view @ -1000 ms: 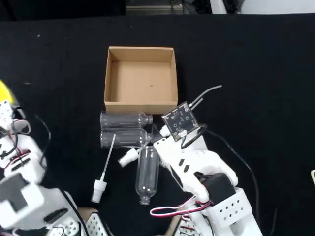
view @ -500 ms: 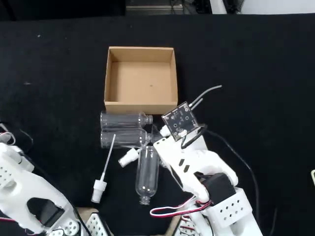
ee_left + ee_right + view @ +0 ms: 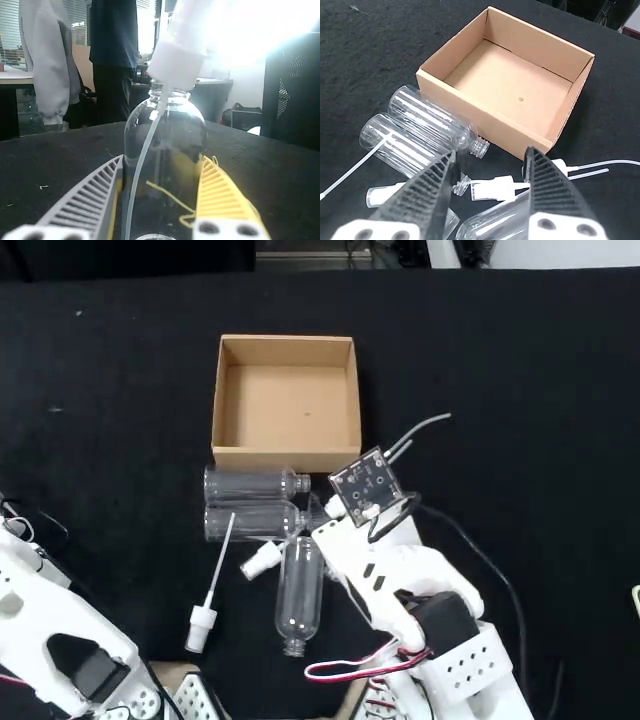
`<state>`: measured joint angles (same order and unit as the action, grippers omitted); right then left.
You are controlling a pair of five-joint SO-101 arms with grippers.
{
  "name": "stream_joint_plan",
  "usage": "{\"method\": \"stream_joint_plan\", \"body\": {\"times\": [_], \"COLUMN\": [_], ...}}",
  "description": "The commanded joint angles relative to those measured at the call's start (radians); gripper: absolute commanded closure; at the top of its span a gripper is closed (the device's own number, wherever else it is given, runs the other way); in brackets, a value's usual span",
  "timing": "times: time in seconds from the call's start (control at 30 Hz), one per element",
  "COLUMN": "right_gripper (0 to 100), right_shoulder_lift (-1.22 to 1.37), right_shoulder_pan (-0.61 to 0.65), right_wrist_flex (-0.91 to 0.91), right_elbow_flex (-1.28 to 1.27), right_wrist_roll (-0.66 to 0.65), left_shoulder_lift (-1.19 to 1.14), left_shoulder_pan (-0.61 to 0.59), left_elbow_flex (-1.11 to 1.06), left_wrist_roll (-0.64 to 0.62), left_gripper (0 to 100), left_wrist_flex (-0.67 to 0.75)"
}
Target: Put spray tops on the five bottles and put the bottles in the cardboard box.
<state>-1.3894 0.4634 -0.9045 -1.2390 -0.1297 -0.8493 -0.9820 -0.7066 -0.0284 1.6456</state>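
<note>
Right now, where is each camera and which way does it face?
High view: above the table, facing down on the box; right arm and left arm show.
Left wrist view: on the left arm, facing level across the table; left gripper holds a bottle.
Right wrist view: on the right arm, tilted down at the box; open right gripper shows.
Shared: high and right wrist views show the box and two lying bottles.

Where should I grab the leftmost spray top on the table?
Grip the spray top by its thick white head, from straight above, fingers across it. It lies flat with bare table around the head; the thin tube would likely flex, and its tip lies over a bottle.
</note>
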Motion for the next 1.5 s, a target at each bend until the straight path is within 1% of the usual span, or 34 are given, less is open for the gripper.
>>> {"method": "stream_joint_plan", "body": {"times": [0.0,0.1,0.13,0.27,0.33,0.47,0.6,0.8,1.23,1.3,1.47], "right_gripper": [80.0,80.0,80.0,80.0,80.0,80.0,80.0,80.0,80.0,80.0,80.0], "right_shoulder_lift": [-0.007,-0.007,-0.007,-0.007,-0.007,-0.007,-0.007,-0.007,-0.012,-0.012,-0.013], "right_shoulder_pan": [-0.014,-0.014,-0.015,-0.017,-0.017,-0.017,-0.017,-0.017,-0.017,-0.017,-0.017], "right_wrist_flex": [0.021,0.021,0.021,0.021,0.02,0.02,0.02,0.018,0.017,0.017,0.017], "right_elbow_flex": [0.007,0.007,0.007,0.007,0.007,0.007,0.007,0.007,0.007,0.007,0.007], "right_wrist_roll": [0.006,0.006,0.006,0.006,0.006,0.006,0.006,0.006,0.006,0.006,0.006], "left_shoulder_lift": [0.005,0.005,0.005,0.005,0.005,0.005,0.009,0.098,0.256,0.279,0.437], "left_shoulder_pan": [-0.015,-0.015,-0.015,-0.016,-0.016,-0.018,-0.019,-0.021,-0.019,-0.022,-0.047], "left_elbow_flex": [0.013,-0.001,-0.001,0.001,0.001,0.002,0.01,-0.015,-0.125,-0.147,-0.266], "left_wrist_roll": [0.009,0.011,0.011,0.008,0.008,0.008,0.014,0.008,0.012,0.014,0.008], "left_gripper": [91,90,88,72,68,70,69,69,69,69,69], "left_wrist_flex": [0.017,0.017,0.017,0.017,0.017,0.017,0.017,0.017,0.006,-0.017,-0.04]}}
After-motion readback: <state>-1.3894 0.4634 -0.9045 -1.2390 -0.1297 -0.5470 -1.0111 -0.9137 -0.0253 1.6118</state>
